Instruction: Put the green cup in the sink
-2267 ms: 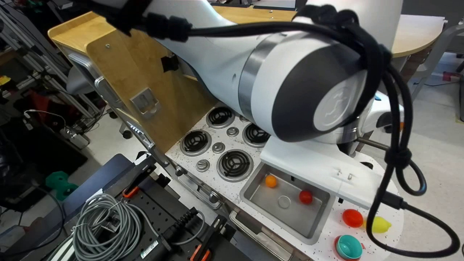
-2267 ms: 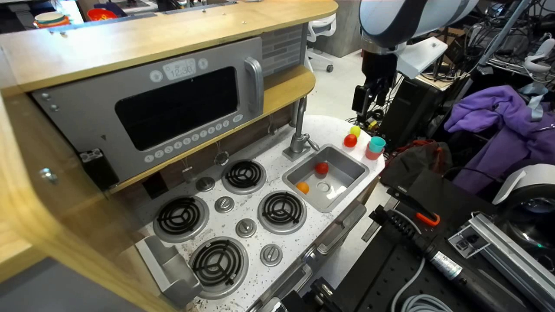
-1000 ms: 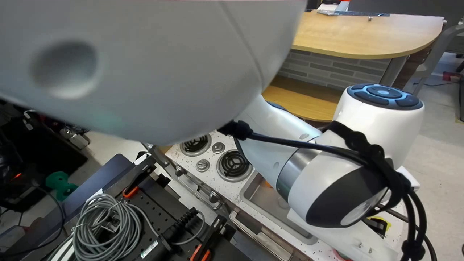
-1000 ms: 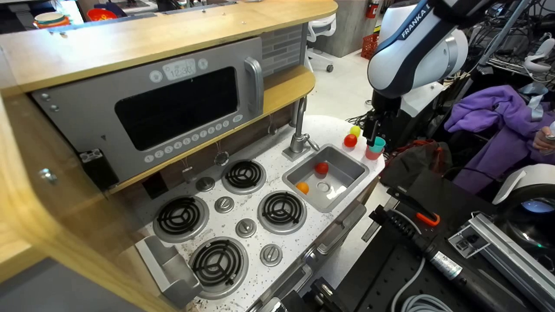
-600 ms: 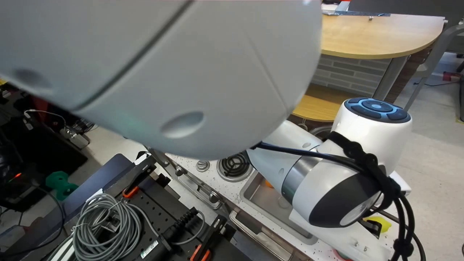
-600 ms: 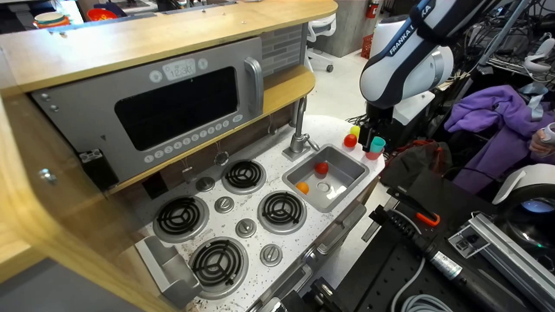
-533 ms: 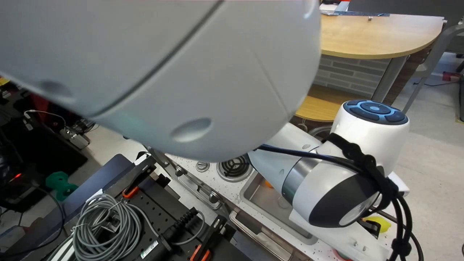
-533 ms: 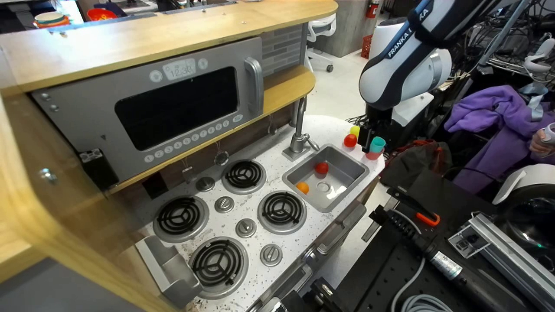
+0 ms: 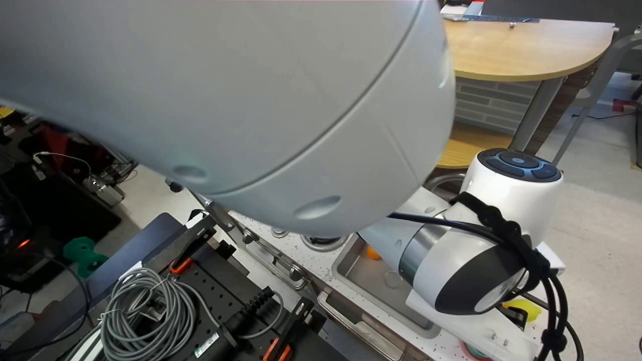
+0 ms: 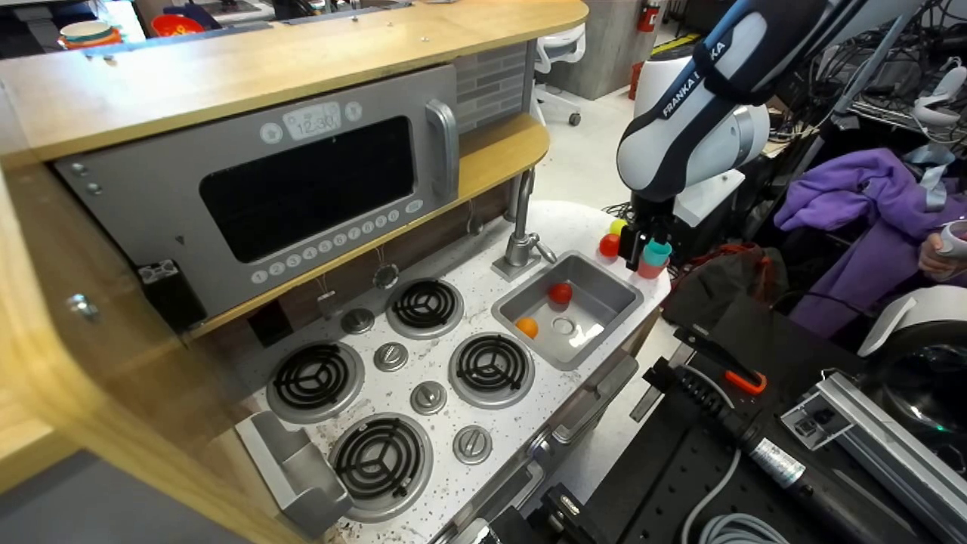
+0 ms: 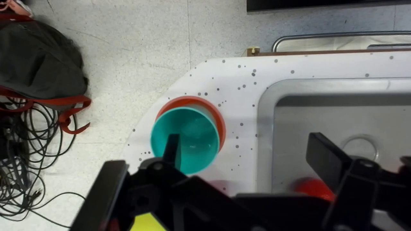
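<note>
Green cup (image 11: 194, 138): mouth up, stacked over the red cup (image 10: 653, 270) on the tabletop (image 11: 231, 73), just beside the sink (image 11: 265, 154) and not in it. How deep it nests I cannot tell.
Red cup: under the green one, its rim a crescent in the wrist view; it could lift along, I judge, if the two cling.
Hand (image 11: 246, 149): released, its fingers (image 11: 173, 149) spread wide and grasping nothing. In the wrist view one finger overlaps the green cup's mouth while its mate lies over the sink; whether the first is above the rim or inside it, the pictures do not settle.
Arm (image 10: 702, 121): within the last couple of seconds it brings the hand down from well above the tabletop to near the cups, which keep their place. The approach looks almost done; by my reading it wants a small sideways correction so the fingers straddle the green wall, then the squeeze.
Sink: an orange (image 10: 527, 327) and a red ball (image 10: 560, 293) lie inside; a cup set down there may nudge them.
Tabletop: a second red ball (image 10: 608, 245) and a lemon (image 9: 530, 310) sit near the cups, so a wide swing might knock them.
</note>
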